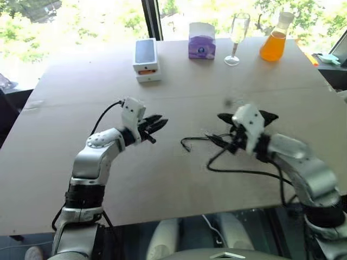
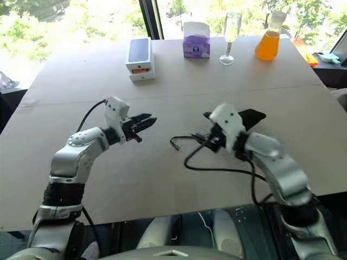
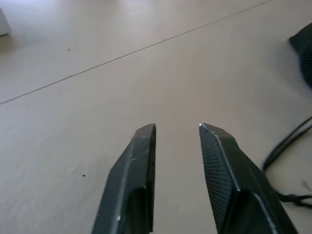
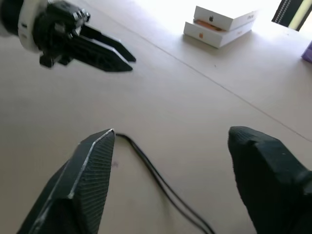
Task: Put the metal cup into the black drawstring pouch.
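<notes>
Black fabric beside the right gripper looks like the black drawstring pouch, with a thin cord trailing across the table. Both it and the left gripper stand open and empty. The metal cup cannot be made out; it likely needs locating first, before the pouch's mouth is spread.

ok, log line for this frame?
left gripper: open, empty | right gripper: open | black drawstring pouch: by right gripper, contact unclear | cord: on table

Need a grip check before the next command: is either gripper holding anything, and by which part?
Nothing is held: left gripper and right gripper are both open and empty.
</notes>
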### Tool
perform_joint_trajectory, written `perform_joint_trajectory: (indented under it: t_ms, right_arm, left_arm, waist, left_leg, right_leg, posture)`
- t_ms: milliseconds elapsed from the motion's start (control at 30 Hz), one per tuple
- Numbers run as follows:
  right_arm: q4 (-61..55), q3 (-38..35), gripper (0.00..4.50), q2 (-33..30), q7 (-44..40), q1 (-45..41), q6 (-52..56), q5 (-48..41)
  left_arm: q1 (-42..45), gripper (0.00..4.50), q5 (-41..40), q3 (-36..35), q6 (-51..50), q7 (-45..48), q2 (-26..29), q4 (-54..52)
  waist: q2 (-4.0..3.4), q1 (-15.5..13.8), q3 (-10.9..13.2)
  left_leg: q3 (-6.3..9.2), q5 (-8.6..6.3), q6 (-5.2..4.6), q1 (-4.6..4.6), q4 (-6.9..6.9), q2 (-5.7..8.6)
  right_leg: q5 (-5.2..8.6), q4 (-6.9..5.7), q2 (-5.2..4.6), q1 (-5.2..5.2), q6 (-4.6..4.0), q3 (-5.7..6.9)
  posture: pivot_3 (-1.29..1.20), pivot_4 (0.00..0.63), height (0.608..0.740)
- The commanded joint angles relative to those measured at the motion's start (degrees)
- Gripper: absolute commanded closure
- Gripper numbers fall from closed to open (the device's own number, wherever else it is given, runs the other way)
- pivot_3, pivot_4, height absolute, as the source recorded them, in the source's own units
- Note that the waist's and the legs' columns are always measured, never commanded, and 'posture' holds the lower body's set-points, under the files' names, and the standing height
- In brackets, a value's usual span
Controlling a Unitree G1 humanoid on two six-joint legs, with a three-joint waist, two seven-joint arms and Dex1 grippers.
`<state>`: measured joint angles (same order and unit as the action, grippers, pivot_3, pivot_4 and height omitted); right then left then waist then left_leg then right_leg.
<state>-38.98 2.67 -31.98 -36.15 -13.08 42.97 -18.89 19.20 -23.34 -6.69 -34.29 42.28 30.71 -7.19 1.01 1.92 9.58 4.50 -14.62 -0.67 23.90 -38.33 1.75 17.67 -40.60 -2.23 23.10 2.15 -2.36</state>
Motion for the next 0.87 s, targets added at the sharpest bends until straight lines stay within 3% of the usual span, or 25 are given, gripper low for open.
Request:
perform_joint_trajectory:
  t_ms: [33, 133, 167, 300, 467, 667, 867]
  right_arm:
    - [-11.41, -8.59, 0.00, -2.09, 1.99, 6.75, 2.64, -2.27]
    - [-14.26, -13.96, 0.00, -2.59, 3.84, 14.96, 1.96, -1.09]
    - [-14.45, -15.41, 0.00, -3.13, 3.95, 18.54, 0.46, 0.37]
    - [-11.52, -23.43, 0.00, 1.91, 1.85, 29.81, -9.47, -1.99]
    - [-7.17, -27.03, 0.00, 1.95, -1.94, 39.87, -19.01, 0.55]
    - [-3.97, -28.49, 0.00, 2.98, -1.34, 41.99, -23.72, -0.03]
    - [-0.79, -28.61, 0.00, 2.56, -1.71, 41.78, -25.98, 0.02]
  left_arm:
    - [-4.42, 1.46, -3.62, -1.35, -0.94, 1.51, 1.28, -8.29]
    - [-8.95, 0.09, -4.55, -1.72, 0.77, 0.08, -0.08, -13.57]
    - [-10.59, 0.02, -4.21, -2.32, 3.39, -0.87, -1.45, -14.85]
    - [-17.68, 0.02, -3.37, -4.02, 6.50, -0.40, 0.06, -17.84]
    - [-26.32, 0.02, -6.23, -10.05, 7.06, 1.02, 2.20, -19.32]
    - [-34.04, 0.02, -8.76, -13.47, 5.91, 0.53, 2.07, -21.36]
    - [-35.77, 0.02, -10.62, -13.42, 5.18, -1.64, 1.52, -24.59]
  waist:
    - [0.00, 0.21, 0.00]
    - [0.00, 0.10, 0.00]
    - [-0.01, -0.04, -0.01]
    - [0.04, -0.57, -0.05]
    - [-0.16, -0.74, -0.01]
    - [-0.15, -1.13, -0.04]
    - [-0.16, -1.60, -0.04]
  left_leg:
    - [-0.01, -0.01, -0.01, -0.05, 0.00, 0.00]
    - [0.01, -0.02, -0.04, -0.20, 0.01, -0.04]
    - [0.01, -0.02, -0.04, -0.25, 0.00, -0.04]
    - [0.00, -0.03, -0.05, -0.49, -0.02, -0.03]
    - [-0.04, -0.08, -0.11, -1.42, 0.23, -0.14]
    - [-0.08, -0.08, -0.11, -1.39, 0.23, -0.33]
    - [-0.07, -0.10, -0.12, -1.30, 0.24, -0.34]
  right_leg:
    - [0.00, -0.03, 0.01, -0.02, 0.00, -0.02]
    - [0.00, -0.10, 0.03, -0.15, 0.00, 0.00]
    - [0.00, -0.10, 0.02, -0.25, 0.00, 0.02]
    - [0.00, -0.03, 0.02, -0.56, 0.00, 0.03]
    - [0.04, 0.35, 0.07, -1.51, -0.01, 0.05]
    - [0.00, 0.70, 0.15, -1.60, -0.03, 0.07]
    - [0.00, 0.76, 0.13, -1.57, -0.06, 0.10]
  posture:
    - [0.00, 0.150, 0.740]
    - [0.00, 0.150, 0.740]
    - [0.00, 0.150, 0.740]
    - [0.00, 0.150, 0.740]
    - [0.00, 0.150, 0.740]
    - [0.00, 0.150, 0.740]
    - [0.00, 0.150, 0.740]
